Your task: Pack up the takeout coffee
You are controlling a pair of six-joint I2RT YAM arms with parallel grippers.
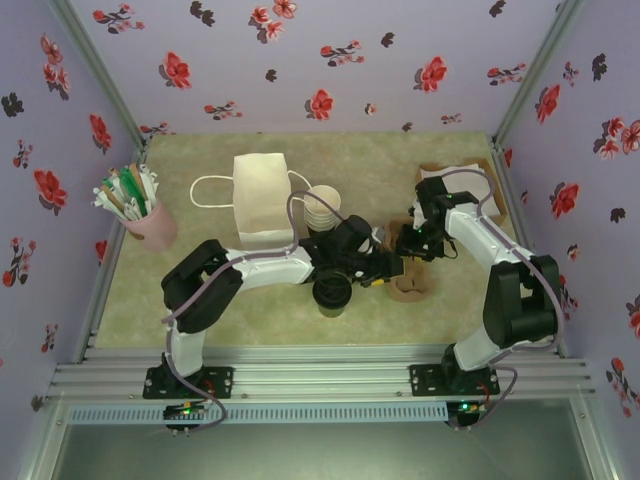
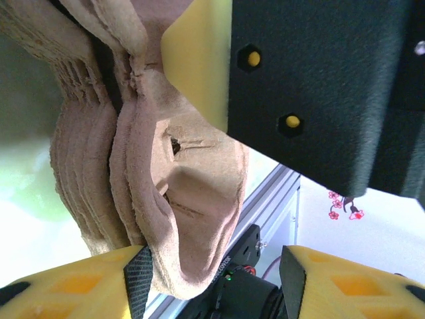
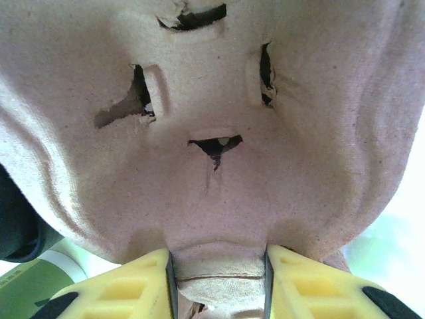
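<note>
The takeout coffee (image 1: 332, 293), a small dark cup with a black lid, stands on the mat just under my left forearm, and neither gripper touches it. The white paper bag (image 1: 263, 200) stands upright behind it. Both grippers meet over a stack of brown pulp cup carriers (image 1: 412, 287). My right gripper (image 1: 405, 245) (image 3: 218, 272) is shut on a tab of one lifted carrier (image 3: 212, 166). My left gripper (image 1: 388, 266) (image 2: 216, 272) is open. The carrier's edge (image 2: 192, 199) hangs between its fingers and rests against the left pad (image 2: 137, 279); the other finger stands apart from it.
A stack of nested cream-rimmed cups (image 1: 322, 210) stands beside the bag. A pink cup of stirrers (image 1: 140, 215) is at the far left. A cardboard box (image 1: 470, 185) sits at the back right. The metal rail (image 1: 320, 380) runs along the near edge.
</note>
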